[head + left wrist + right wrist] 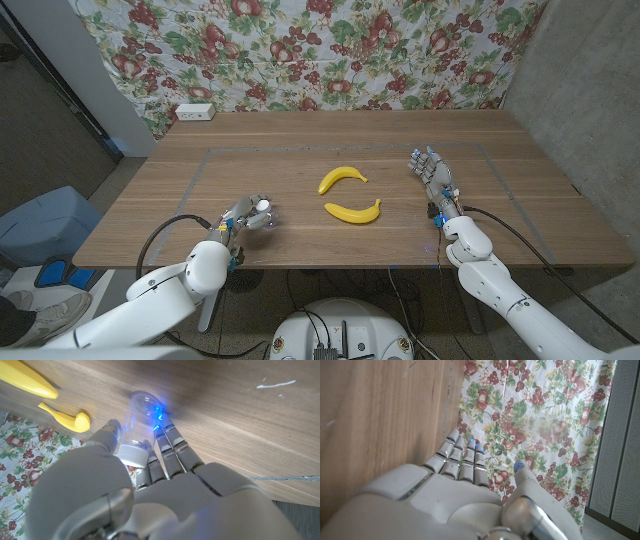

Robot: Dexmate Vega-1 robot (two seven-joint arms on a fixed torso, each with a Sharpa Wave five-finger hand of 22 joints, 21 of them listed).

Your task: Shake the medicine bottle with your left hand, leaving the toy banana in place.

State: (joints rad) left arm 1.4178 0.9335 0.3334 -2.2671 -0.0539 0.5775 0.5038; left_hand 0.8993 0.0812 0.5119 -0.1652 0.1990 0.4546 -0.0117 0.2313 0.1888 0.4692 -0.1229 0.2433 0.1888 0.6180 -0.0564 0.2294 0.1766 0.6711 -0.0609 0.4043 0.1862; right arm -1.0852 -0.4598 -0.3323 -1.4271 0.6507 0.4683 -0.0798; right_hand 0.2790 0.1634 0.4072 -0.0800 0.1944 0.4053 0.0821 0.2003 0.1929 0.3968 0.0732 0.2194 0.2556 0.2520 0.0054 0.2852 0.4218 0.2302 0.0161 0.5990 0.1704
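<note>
- Presently, left hand [243,218]: near the table's [500,150] front edge, toward the left corner; fingers [172,450] and thumb wrapped round the medicine bottle [138,422], clear-bodied with white cap, lying across the hand.
- Right hand [432,175]: toward the right edge, standing on its edge, fingers partly bent and close together, holding nothing.
- Two toy bananas, yellow, at mid-table: rear one [341,178], front one [354,211], just beside each other.
- Floral cloth [330,50] behind the far edge.
</note>
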